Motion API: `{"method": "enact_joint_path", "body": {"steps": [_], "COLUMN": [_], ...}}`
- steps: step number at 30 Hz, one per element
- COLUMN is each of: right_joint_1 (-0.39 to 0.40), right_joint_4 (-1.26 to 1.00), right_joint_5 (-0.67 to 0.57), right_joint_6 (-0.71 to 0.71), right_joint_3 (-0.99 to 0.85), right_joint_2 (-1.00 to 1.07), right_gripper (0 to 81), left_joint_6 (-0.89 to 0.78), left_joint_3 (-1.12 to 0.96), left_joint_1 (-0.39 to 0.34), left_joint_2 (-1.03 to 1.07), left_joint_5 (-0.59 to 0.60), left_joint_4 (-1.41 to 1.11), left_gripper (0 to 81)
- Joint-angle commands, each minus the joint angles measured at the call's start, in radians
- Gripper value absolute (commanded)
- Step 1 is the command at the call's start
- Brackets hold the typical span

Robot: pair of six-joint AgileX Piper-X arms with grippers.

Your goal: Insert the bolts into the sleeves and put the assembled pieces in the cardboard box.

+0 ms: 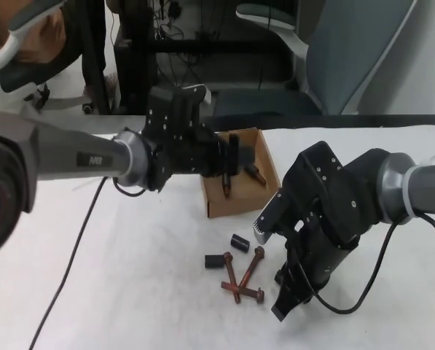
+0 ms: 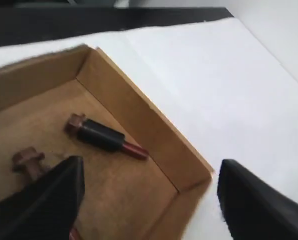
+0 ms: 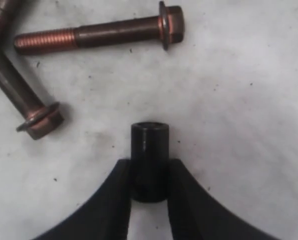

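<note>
A black sleeve (image 3: 149,145) is pinched between the two fingers of the right end effector (image 3: 149,169), its open bore turned toward the camera and the white surface (image 3: 238,100) behind it. Bare bolts lie close by in the right wrist view. A long bolt (image 3: 99,32) lies flat, and an angled bolt (image 3: 21,92) has its flanged head nearest the sleeve but clear of it.

In the high view the right end effector (image 1: 284,305) points down at the surface (image 1: 130,277), just beside a group of three crossed bolts (image 1: 232,277). I cannot tell whether the gripped sleeve touches the surface. Two spare sleeves lie on their sides between that group and the box: the farther spare sleeve (image 1: 238,241) and the nearer spare sleeve (image 1: 215,260).

The cardboard box (image 1: 235,205) stands farther back, and the left end effector (image 1: 228,157) hangs over it. In the left wrist view the left end effector (image 2: 151,164) is spread wide with nothing between its fingers. Below it the box (image 2: 139,110) holds an assembled piece (image 2: 104,137), a bolt through a black sleeve, lying flat with its threaded end toward a side wall. A bolt head (image 2: 26,159) and part of its shank show next to one finger (image 2: 54,200), its reddish tip past the finger.

In the high view a dark piece (image 1: 226,184) with a reddish tip shows under the left end effector, at the box's near side, and I cannot tell whether it rests on the box floor. A black cable (image 1: 71,255) trails across the surface, and an office chair (image 1: 334,65) stands behind it
</note>
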Motion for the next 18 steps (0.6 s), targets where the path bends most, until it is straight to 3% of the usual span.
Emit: {"method": "enact_joint_path", "body": {"steps": [1, 6, 9, 13, 18], "right_joint_1": [-0.005, -0.005, -0.007, -0.007, -0.007], "right_joint_4": [-0.009, -0.003, 0.011, 0.01, 0.004], "right_joint_5": [-0.007, 0.0, 0.069, 0.077, 0.099], "right_joint_6": [-0.007, 0.031, 0.086, 0.213, 0.327], "right_joint_3": [-0.006, -0.006, -0.001, 0.037, 0.13], "right_joint_2": [0.009, -0.036, -0.101, -0.216, -0.381], "right_gripper": [0.0, 0.0, 0.0, 0.0, 0.0], "left_joint_6": [0.047, 0.262, 0.404, 0.439, 0.442], "left_joint_3": [-0.009, -0.009, -0.009, -0.009, -0.009], "left_joint_1": [-0.001, -0.008, -0.022, -0.068, -0.192], "left_joint_2": [-0.068, -0.161, -0.214, -0.251, -0.248], "left_joint_5": [0.069, 0.071, 0.071, 0.061, -0.146], "left_joint_4": [0.159, 0.505, 0.699, 0.823, 0.835], "left_gripper": [70.0, 70.0, 70.0, 70.0, 70.0]}}
